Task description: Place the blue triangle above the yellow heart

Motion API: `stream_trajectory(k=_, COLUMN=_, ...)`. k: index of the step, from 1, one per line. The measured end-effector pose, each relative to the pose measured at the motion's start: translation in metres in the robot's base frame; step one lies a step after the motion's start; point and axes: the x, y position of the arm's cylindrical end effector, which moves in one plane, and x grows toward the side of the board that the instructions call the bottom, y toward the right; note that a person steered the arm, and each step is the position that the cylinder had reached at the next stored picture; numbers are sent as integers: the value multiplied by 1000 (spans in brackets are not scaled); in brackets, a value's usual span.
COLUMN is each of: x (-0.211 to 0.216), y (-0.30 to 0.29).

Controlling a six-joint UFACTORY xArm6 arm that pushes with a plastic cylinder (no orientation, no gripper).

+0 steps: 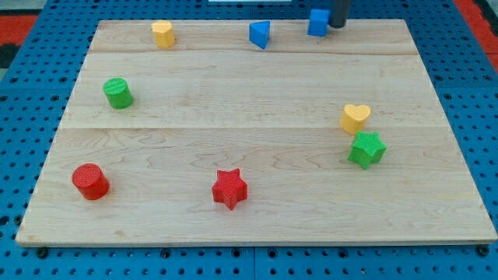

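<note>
The blue triangle [260, 34] lies near the view's top edge of the wooden board, left of centre-right. The yellow heart [355, 118] lies at the view's right, mid-height, well below and to the right of the triangle. My tip [337, 26] is at the view's top, touching or just beside the right side of a blue cube [317, 22]. The tip is about a hundred pixels to the right of the blue triangle and far above the yellow heart.
A green star [366, 149] sits just below the yellow heart. A red star [229, 189] is at bottom centre, a red cylinder [90, 181] at bottom left, a green cylinder [118, 93] at left, a yellow block [163, 34] at top left. The board [257, 225] rests on blue pegboard.
</note>
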Motion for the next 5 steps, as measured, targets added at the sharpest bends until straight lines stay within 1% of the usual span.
stream_trajectory(k=1, x=40, y=-27)
stream_trajectory(k=2, x=52, y=-73)
stream_trajectory(k=3, x=34, y=-83)
stream_trajectory(k=4, x=50, y=-75)
stream_trajectory(k=5, x=67, y=-90)
